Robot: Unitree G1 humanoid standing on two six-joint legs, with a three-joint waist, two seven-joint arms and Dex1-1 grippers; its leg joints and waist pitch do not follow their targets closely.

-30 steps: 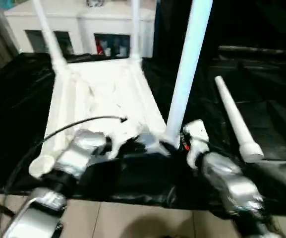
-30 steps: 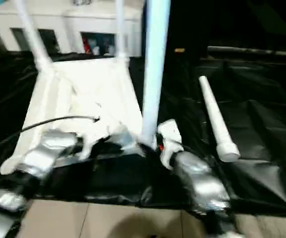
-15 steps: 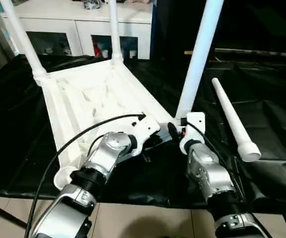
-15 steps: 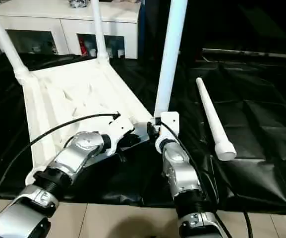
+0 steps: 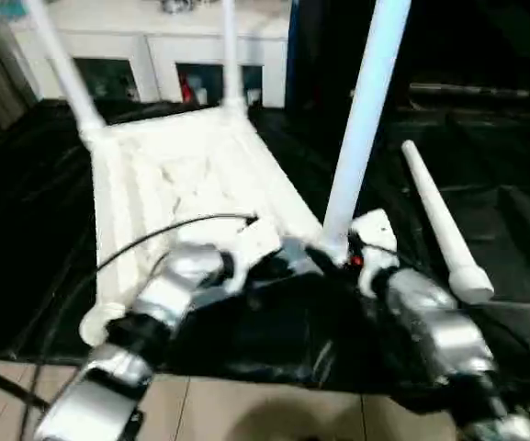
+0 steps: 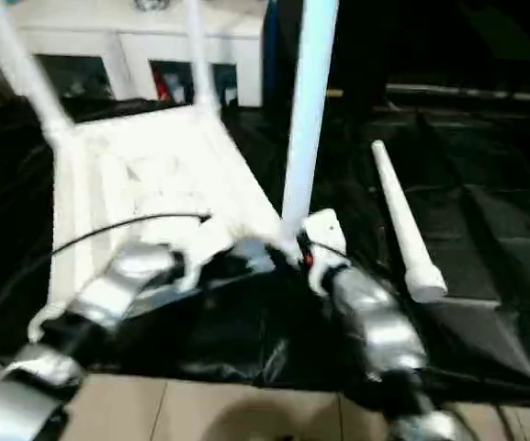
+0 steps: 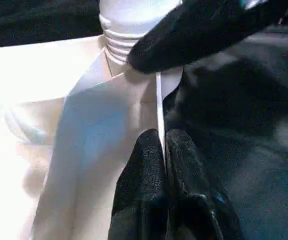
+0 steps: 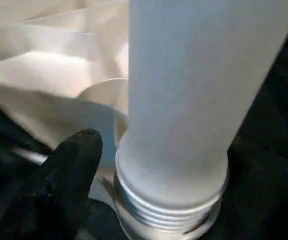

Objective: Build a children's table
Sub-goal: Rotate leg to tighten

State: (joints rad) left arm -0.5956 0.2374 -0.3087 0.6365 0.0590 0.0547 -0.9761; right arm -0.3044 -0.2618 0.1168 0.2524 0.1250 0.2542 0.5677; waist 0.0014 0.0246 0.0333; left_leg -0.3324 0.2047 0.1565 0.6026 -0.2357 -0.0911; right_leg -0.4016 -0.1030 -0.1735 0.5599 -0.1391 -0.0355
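1. Left eye view: the table top [image 5: 182, 175] lies upside down on black sheeting [image 5: 35, 211]. It is white plastic, rectangular, with a ribbed underside and round sockets at the corners.
2. Legs, counted: four long white tapered tubes. Three stand upright in corner sockets, two at the far corners ( [image 5: 62, 69] and [image 5: 230, 55]) and one at the near right corner [image 5: 361, 119]. The fourth leg [image 5: 434, 220] lies loose on the sheeting to the right of the top, wide end toward the robot.
3. One near corner socket [image 5: 95, 326], on the left, holds no leg.
4. Behind the top stands one white cabinet [image 5: 154, 41] with glass doors.
5. Left arm: the silver forearm reaches forward and inward from the lower left, a black cable [image 5: 154, 239] arching over it. The left gripper [image 7: 163, 150] has its two black fingers pressed together on a thin white edge of the top [image 7: 159, 100], beside the near right corner.
6. Right wrist view: the near right leg [image 8: 193, 90] is smooth and matte, ending in a ridged, threaded collar [image 8: 168, 210] at the socket.
7. Right arm: the forearm rises from the lower right toward that leg's base. The right gripper [image 5: 338, 255] sits at the foot of the leg; one black finger [image 8: 59, 185] shows beside the collar, apart from the tube. How far its fingers are spread I cannot tell.
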